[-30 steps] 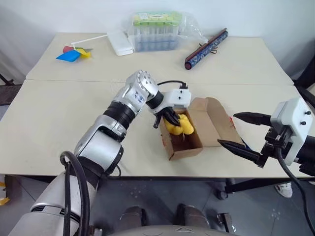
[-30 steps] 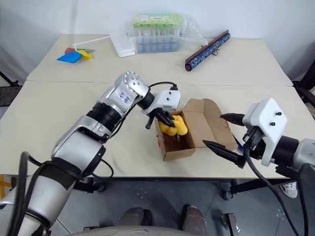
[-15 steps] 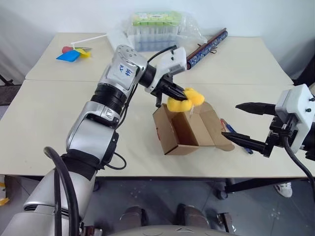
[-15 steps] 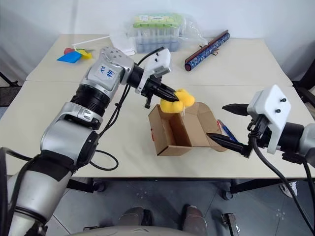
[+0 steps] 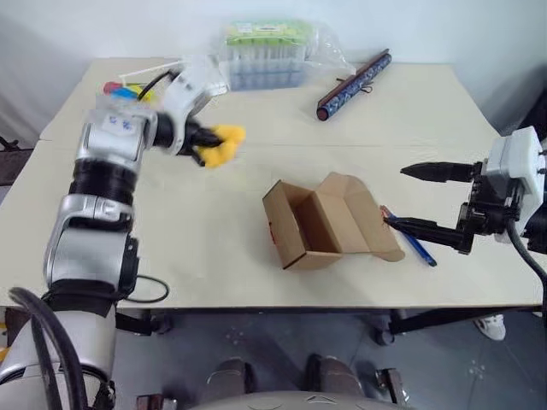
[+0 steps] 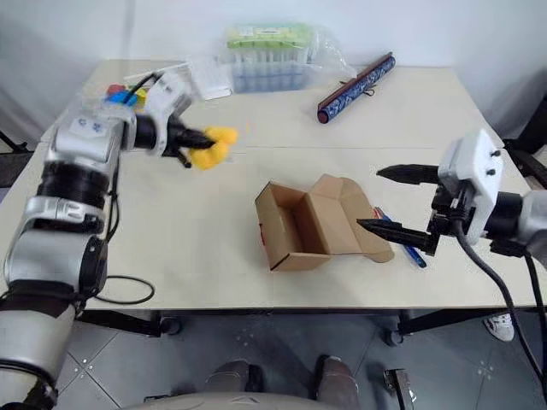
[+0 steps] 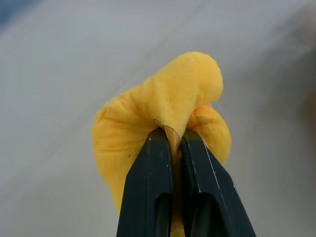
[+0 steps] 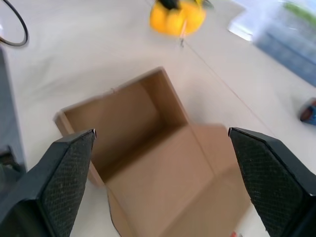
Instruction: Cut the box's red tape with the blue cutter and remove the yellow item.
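The brown cardboard box (image 5: 312,224) stands open and empty at the middle of the table, flaps spread to the right. A sliver of red tape (image 5: 272,229) shows on its left outer wall. My left gripper (image 5: 209,147) is up and to the left of the box, above the table, shut on the soft yellow item (image 5: 224,143). The left wrist view shows the yellow item (image 7: 163,103) pinched between the black fingers (image 7: 148,187). My right gripper (image 5: 395,196) hangs open just right of the box. The blue cutter (image 5: 414,243) lies on the table under its lower finger.
At the table's back stand a clear plastic case of tubes (image 5: 273,53) and a long dark patterned roll (image 5: 354,73). A blue-yellow-red pinwheel (image 5: 120,85) lies at the back left, behind my left arm. The table's front edge runs just below the box.
My left gripper lifted the yellow item out of the box and carried it far to the left. The box shifted slightly and now sits empty. My right gripper stayed open and rose a little.
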Action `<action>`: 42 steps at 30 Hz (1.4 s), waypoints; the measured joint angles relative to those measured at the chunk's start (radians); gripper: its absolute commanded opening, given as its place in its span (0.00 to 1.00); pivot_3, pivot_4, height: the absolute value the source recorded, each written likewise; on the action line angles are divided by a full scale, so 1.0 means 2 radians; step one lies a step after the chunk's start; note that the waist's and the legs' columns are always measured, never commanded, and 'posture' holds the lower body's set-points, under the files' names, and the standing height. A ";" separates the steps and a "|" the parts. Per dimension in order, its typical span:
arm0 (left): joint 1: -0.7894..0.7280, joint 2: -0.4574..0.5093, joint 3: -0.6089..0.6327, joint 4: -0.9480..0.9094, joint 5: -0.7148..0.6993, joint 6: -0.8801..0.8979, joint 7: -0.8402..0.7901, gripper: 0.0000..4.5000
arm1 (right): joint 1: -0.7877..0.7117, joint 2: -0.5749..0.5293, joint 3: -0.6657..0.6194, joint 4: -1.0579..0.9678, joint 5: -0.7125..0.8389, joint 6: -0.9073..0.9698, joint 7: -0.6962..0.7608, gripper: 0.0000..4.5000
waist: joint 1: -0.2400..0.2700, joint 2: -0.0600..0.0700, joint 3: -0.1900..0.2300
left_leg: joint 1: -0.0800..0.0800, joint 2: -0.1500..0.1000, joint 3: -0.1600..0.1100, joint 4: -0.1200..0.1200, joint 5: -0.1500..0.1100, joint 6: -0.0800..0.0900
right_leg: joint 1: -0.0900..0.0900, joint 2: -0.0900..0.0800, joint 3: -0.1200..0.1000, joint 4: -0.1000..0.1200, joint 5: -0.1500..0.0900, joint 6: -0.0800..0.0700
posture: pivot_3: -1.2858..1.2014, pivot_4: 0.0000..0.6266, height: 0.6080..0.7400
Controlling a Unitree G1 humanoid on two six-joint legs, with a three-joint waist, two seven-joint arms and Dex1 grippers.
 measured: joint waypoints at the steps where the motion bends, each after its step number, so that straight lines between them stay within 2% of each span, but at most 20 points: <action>1: 0.023 0.000 -0.002 -0.013 0.002 0.017 0.010 0.00 | -0.012 0.006 0.007 0.015 -0.001 -0.005 0.007 1.00 | -0.001 -0.001 0.000 | 0.000 0.000 0.000 0.000 0.000 0.000 | 0.000 0.000 0.000 0.001 0.000 0.000 | 0.52 0.24 1.00; 3: 0.035 0.001 -0.003 -0.063 0.003 0.040 0.025 0.00 | -0.032 0.016 0.027 0.041 -0.009 -0.012 0.026 1.00 | 0.004 -0.003 0.001 | -0.001 0.001 -0.001 0.001 0.001 -0.001 | 0.000 0.001 -0.002 0.002 0.000 0.000 | 0.52 0.24 1.00; 7: 0.065 0.018 -0.005 -0.115 0.011 0.082 0.047 0.00 | -0.055 0.031 0.053 0.075 -0.017 -0.028 0.063 1.00 | 0.006 -0.003 0.001 | -0.001 0.000 0.000 0.000 0.001 -0.001 | 0.000 0.001 -0.001 0.001 0.000 0.000 | 0.52 0.24 1.00; 14: 0.106 0.037 -0.019 -0.199 0.009 0.133 0.050 0.47 | -0.109 0.058 0.098 0.136 -0.054 -0.049 0.101 1.00 | -0.001 -0.002 0.001 | 0.000 0.001 0.001 0.000 0.001 -0.002 | 0.000 0.001 -0.001 0.002 0.000 0.000 | 0.52 0.24 1.00; 22: 0.119 0.073 -0.008 -0.269 -0.023 0.201 0.035 0.99 | -0.152 0.076 0.117 0.177 -0.088 -0.063 0.126 1.00 | -0.007 -0.002 0.001 | 0.000 0.001 0.000 0.000 0.001 -0.002 | 0.000 0.001 -0.001 0.002 0.000 0.000 | 0.52 0.24 1.00; 25: 0.119 0.080 0.014 -0.305 -0.052 0.234 0.023 0.99 | -0.163 0.078 0.118 0.189 -0.095 -0.071 0.135 1.00 | -0.006 -0.002 0.001 | 0.000 0.001 0.000 0.000 0.001 -0.002 | 0.000 0.001 -0.001 0.002 0.000 0.000 | 0.52 0.24 1.00; 28: 0.119 0.113 0.040 -0.354 -0.094 0.269 0.002 0.99 | -0.171 0.083 0.118 0.202 -0.105 -0.075 0.144 1.00 | -0.006 -0.002 0.001 | 0.000 0.001 0.000 0.000 0.001 -0.002 | 0.000 0.001 -0.001 0.002 0.000 0.000 | 0.52 0.24 1.00; 31: 0.122 0.124 0.074 -0.388 -0.122 0.273 -0.005 0.99 | -0.172 0.084 0.118 0.213 -0.111 -0.080 0.149 1.00 | -0.005 -0.002 0.001 | 0.000 0.001 0.000 0.000 0.001 -0.002 | 0.000 0.001 -0.001 0.002 0.000 0.000 | 0.52 0.24 1.00; 34: 0.156 0.099 0.149 -0.430 -0.156 0.226 0.002 0.99 | -0.173 0.084 0.118 0.219 -0.116 -0.085 0.157 1.00 | -0.006 -0.002 0.001 | 0.000 0.001 -0.001 0.000 0.001 -0.002 | 0.000 0.001 0.000 0.002 0.000 0.000 | 0.52 0.24 1.00; 36: 0.202 0.048 0.206 -0.471 -0.187 0.165 0.009 0.99 | -0.172 0.083 0.117 0.229 -0.120 -0.085 0.158 1.00 | -0.006 -0.002 0.001 | 0.000 0.001 -0.002 0.000 0.001 -0.002 | 0.000 0.001 0.000 0.002 0.000 0.000 | 0.52 0.24 1.00; 38: 0.247 -0.001 0.253 -0.512 -0.247 0.149 -0.003 0.99 | -0.161 0.077 0.115 0.228 -0.120 -0.085 0.158 1.00 | -0.005 -0.002 0.001 | 0.000 0.001 -0.002 0.000 0.001 -0.002 | 0.000 0.001 -0.001 0.002 0.000 0.000 | 0.52 0.24 1.00; 42: 0.357 0.009 0.276 -0.559 -0.292 0.079 -0.045 0.99 | -0.106 0.042 0.097 0.225 -0.126 -0.093 0.168 1.00 | -0.006 -0.002 0.001 | 0.000 0.001 -0.001 0.000 0.001 -0.002 | 0.000 0.001 -0.001 0.002 0.000 0.000 | 0.52 0.24 1.00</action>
